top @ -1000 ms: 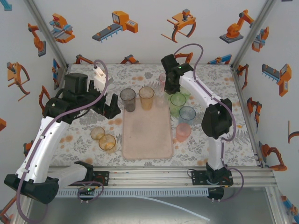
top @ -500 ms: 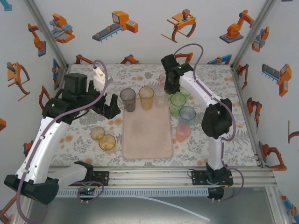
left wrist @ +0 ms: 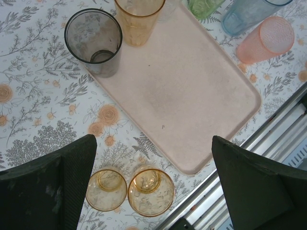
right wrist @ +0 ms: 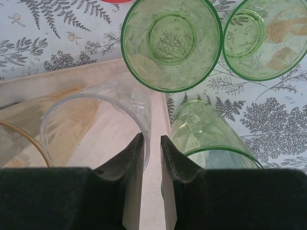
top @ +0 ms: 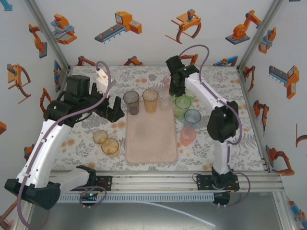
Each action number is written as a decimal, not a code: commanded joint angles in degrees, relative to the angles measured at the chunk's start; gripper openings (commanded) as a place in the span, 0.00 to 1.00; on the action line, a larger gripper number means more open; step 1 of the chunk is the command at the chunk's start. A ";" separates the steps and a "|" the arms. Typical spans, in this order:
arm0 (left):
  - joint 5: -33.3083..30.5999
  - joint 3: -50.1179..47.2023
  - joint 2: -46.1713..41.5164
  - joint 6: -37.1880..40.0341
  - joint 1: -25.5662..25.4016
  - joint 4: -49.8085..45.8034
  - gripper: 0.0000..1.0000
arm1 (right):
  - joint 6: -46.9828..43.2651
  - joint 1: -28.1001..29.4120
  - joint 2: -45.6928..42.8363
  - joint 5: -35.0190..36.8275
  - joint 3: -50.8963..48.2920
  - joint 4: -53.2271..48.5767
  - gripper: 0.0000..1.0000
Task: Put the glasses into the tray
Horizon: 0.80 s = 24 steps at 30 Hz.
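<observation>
While the clear glass point(right wrist: 96, 120) stands at the tray's point(right wrist: 29, 91) far right corner: the step in hand is letting it go.
Right jaws point(right wrist: 152, 139): a little apart, astride the glass's wall, with no squeeze that I can see.
Left jaws point(left wrist: 153, 141): spread wide and empty, above the table point(left wrist: 38, 96) and two amber glasses point(left wrist: 129, 189).
Tray's far end: a grey glass point(top: 131, 102) and an orange glass point(top: 150, 99).
Next move, as I judge it: lift straight up without tipping the glass, then go for a green glass point(right wrist: 171, 40) just beside the tray.
Hard to make out: the clear glass's foot, behind my pads point(right wrist: 127, 163); I cannot tell whether it sits wholly inside the rim.
Cut off: a red-rimmed glass point(right wrist: 115, 1) at the wrist view's top edge.
</observation>
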 commanded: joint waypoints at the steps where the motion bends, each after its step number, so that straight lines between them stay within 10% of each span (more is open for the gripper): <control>1: 1.41 0.79 0.31 -0.76 0.44 0.68 0.97 | -0.88 -0.56 -2.03 0.41 0.23 -1.09 0.27; 24: 1.13 3.11 0.68 1.00 0.48 -1.02 0.97 | -5.64 -1.74 -8.67 3.14 9.76 -7.86 0.33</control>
